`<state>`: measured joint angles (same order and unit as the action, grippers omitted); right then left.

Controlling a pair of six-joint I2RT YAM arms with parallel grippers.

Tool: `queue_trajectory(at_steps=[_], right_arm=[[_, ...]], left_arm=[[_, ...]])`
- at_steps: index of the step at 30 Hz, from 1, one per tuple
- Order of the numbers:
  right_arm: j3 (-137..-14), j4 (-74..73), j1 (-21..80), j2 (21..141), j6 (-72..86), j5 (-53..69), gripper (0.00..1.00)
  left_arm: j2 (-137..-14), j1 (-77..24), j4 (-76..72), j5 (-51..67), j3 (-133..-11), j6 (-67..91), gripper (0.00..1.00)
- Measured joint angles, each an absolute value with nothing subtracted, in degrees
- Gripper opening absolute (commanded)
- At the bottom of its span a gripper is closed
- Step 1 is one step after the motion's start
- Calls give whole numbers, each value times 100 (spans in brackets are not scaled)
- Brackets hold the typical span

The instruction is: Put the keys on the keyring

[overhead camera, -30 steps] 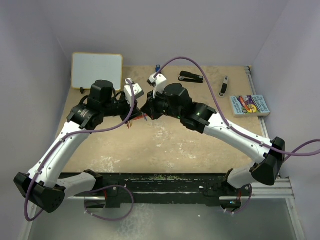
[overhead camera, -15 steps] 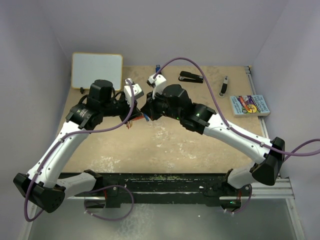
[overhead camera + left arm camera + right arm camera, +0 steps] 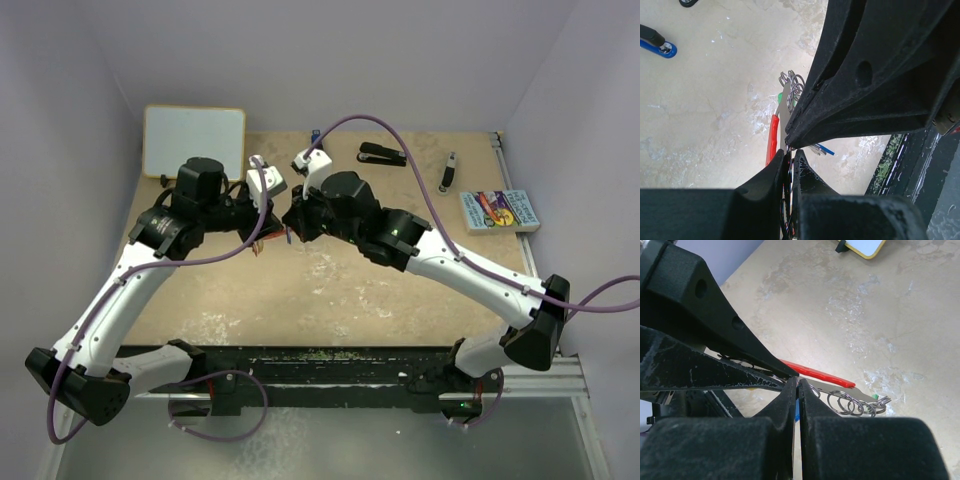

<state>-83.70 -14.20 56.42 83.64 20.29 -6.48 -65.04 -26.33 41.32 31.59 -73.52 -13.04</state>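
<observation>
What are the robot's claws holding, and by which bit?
The left claw pinches one end of the flat grey metal piece with a red bar and silvery rings. The right claw is shut too, seemingly on a small blue-tagged key, mostly hidden.

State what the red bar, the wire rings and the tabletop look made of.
Straight red bar: likely glossy plastic or painted metal; uniform bright colour.
Silvery wire rings: bare metal, thin with bright glints.
Beige tabletop: probably wood or board, matt, scuffed with whitish patches.
</observation>
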Motion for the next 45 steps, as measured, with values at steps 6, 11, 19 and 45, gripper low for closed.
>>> queue_trajectory(at_steps=[6,11,19,45], right_arm=[[-8431,-1505,5704,8364,2021,-843,0],[-8431,-1647,5712,8366,2025,-943,0],[-8431,-1695,5719,8394,2058,-998,0],[-8602,-1704,5725,8409,2259,-930,0]], left_arm=[[-6504,-2633,4130,3155,-7393,-1306,4],[-6504,-2630,4125,3129,-7395,-1308,4],[-6504,-2630,4145,3076,-7404,-1313,4],[-6438,-2633,4125,3072,-7404,-1413,4]])
